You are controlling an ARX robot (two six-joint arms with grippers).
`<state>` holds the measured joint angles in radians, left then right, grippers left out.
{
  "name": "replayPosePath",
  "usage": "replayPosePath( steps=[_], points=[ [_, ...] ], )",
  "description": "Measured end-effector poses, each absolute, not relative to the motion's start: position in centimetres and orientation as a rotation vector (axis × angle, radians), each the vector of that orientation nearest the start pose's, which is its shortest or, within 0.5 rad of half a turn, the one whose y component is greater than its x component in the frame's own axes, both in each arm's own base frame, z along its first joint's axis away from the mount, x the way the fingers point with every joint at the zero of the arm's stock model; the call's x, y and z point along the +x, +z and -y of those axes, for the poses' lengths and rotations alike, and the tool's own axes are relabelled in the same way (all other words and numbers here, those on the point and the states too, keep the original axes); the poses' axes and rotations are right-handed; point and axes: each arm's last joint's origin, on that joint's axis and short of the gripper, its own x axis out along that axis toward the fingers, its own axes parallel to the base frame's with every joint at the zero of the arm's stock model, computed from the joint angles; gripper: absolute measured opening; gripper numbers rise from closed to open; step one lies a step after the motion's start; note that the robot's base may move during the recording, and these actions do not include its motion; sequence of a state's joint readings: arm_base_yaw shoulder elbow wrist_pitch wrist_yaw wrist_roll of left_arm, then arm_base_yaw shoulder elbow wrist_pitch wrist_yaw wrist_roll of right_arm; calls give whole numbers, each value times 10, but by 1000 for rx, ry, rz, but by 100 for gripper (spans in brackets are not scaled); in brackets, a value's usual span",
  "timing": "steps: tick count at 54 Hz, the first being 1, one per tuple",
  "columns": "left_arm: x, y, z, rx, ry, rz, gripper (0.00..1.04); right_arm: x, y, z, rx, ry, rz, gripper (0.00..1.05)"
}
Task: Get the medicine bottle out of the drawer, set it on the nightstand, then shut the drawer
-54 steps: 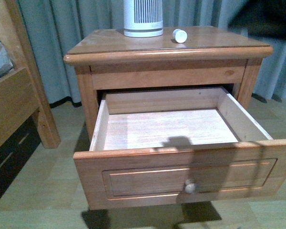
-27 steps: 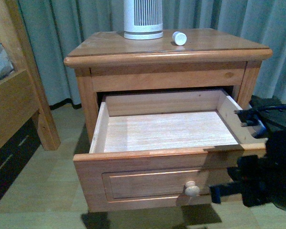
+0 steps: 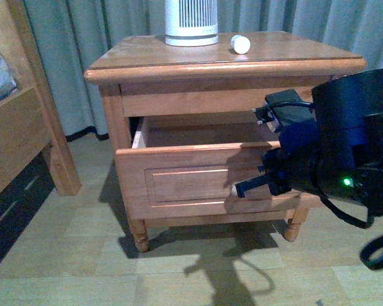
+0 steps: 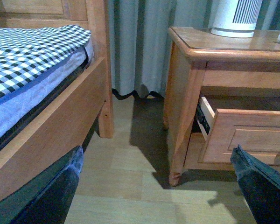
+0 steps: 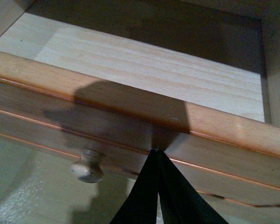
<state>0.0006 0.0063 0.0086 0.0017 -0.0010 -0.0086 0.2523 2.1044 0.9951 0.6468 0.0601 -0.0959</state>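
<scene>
Front view: from robot body, facing nightstand (image 3: 223, 67) head-on, slightly above its top, mid-range; right arm blocks lower right.
Left wrist view: low, off to side, sees bed frame (image 4: 51, 135) and nightstand's side corner.
Right wrist view: very close above drawer (image 5: 144, 112) front, looking down inside.
Shared by all: drawer.

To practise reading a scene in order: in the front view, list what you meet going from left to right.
Bed frame → nightstand with its part-open drawer → white ribbed appliance → medicine bottle → right arm at the drawer front.
</scene>
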Motion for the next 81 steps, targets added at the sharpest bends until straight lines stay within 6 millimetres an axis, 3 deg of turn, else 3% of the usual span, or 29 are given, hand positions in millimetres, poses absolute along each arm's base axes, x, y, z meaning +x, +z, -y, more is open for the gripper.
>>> replayPosePath(
  steps=[9, 21, 34, 53, 61, 68, 75, 81],
  points=[
    [98, 166, 0, -9, 2, 4, 98, 422, 91, -96, -209, 190, -446, 3],
    [98, 166, 0, -9, 1, 4, 98, 460, 77, -75, -261, 132, -456, 3],
    [98, 166, 0, -9, 1, 4, 98, 474, 71, -67, -295, 124, -421, 3],
    [98, 166, 0, -9, 1, 4, 98, 494, 86, -60, -302, 116, -356, 3],
    [98, 166, 0, -9, 2, 4, 98, 493, 86, -59, -296, 117, -352, 3],
    [98, 166, 0, -9, 1, 4, 98, 478, 82, -57, -246, 111, -368, 3],
    [98, 166, 0, -9, 1, 4, 98, 449, 85, -59, -157, 131, -399, 3],
    [98, 166, 0, -9, 2, 4, 98, 415, 99, -61, -58, 162, -407, 3]
  ],
)
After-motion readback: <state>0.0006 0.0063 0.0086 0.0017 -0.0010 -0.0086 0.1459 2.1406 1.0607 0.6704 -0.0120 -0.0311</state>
